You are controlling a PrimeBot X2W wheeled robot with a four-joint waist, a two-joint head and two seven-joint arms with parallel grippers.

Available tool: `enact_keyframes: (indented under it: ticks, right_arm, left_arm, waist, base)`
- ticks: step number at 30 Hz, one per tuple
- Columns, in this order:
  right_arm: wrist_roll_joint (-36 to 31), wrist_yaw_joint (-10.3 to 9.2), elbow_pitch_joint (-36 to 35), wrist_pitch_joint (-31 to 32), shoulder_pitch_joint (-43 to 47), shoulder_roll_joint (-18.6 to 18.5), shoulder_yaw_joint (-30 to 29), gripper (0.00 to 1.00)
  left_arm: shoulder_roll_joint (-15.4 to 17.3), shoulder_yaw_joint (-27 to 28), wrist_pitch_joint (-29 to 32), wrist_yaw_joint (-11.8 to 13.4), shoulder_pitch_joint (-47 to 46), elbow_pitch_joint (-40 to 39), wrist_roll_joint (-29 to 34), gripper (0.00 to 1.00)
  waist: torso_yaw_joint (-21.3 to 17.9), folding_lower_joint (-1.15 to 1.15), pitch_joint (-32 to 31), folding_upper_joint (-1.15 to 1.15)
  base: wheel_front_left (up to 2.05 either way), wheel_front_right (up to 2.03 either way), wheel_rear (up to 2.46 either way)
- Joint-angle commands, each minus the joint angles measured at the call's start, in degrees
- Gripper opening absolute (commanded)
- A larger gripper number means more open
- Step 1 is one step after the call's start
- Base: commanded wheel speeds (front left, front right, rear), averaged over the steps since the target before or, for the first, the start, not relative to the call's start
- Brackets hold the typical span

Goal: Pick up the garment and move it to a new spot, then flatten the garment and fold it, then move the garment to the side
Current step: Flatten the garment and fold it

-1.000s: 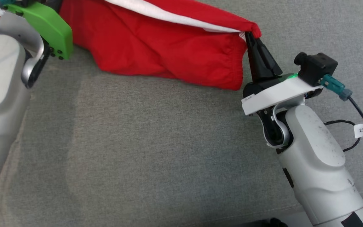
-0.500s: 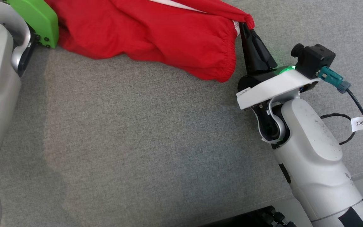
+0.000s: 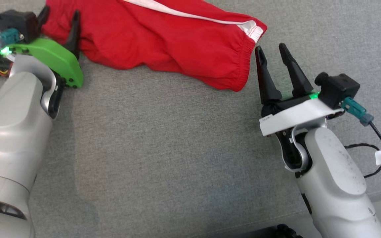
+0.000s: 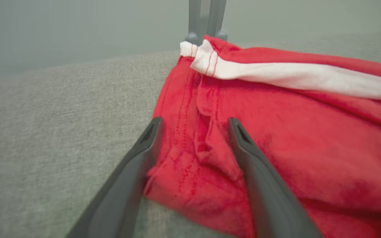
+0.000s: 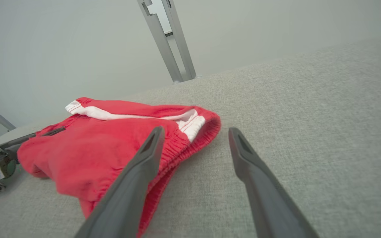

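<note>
Both claws have just let go, the right claw (image 3: 270, 48) now spread open just beside the gathered end and the left claw (image 3: 61, 11) open astride the other edge, so the red shorts (image 3: 177, 39) lie rumpled on the grey desk (image 3: 164, 148), moved and, I'd say, ready for flattening.

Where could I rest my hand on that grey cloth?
The wide grey surface from the left gripper across to the right gripper, nearer the robot than the shorts, is bare. So is the patch beyond the right gripper. Crowded at far left, where the open left gripper straddles the shorts' edge.
</note>
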Motion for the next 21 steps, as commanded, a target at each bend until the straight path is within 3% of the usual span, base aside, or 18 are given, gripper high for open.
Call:
enact_keyframes:
  ticks: [1,8,14,15,16,21]
  right_arm:
    - [-0.78,-0.08,-0.2,-0.01,0.98,-0.11,-0.22,1.0]
    - [-3.14,-0.08,-0.8,-0.01,2.59,-0.11,-1.2,1.0]
    - [-3.44,-0.08,-0.49,-0.01,3.46,-0.11,-1.53,1.0]
    - [-3.51,-0.08,-0.36,-0.01,3.55,-0.11,-1.67,1.0]
    - [-3.52,-0.08,-0.25,-0.01,3.58,-0.11,-1.8,1.0]
    - [-4.23,-0.08,0.31,-0.01,4.29,-0.13,-2.55,1.0]
  left_arm:
    - [-0.18,0.32,-0.16,0.69,2.47,1.56,-0.39,1.0]
    - [-0.32,1.83,0.01,4.58,3.88,5.65,-1.02,1.0]
    - [-1.89,0.6,0.73,4.59,5.65,8.37,-0.24,1.0]
    - [-2.24,0.36,1.41,4.38,5.96,8.79,-0.28,0.68]
    - [-2.44,0.21,1.48,4.27,6.11,9.02,-0.3,0.0]
    - [-3.19,0.4,0.43,4.14,7.23,7.85,-0.14,0.0]
  waist:
    - [0.39,0.0,-0.78,0.0]
    - [-0.39,0.0,-0.56,0.0]
    - [-0.44,0.0,-0.89,0.0]
    - [-0.38,0.0,-1.01,0.0]
    - [-0.31,0.0,-1.12,0.0]
    - [0.82,0.0,-2.84,0.0]
  base:
    - [0.0,0.0,0.0]
    - [0.0,0.0,0.0]
    - [0.0,0.0,0.0]
    - [0.0,0.0,0.0]
    - [0.0,0.0,0.0]
    - [0.0,0.0,0.0]
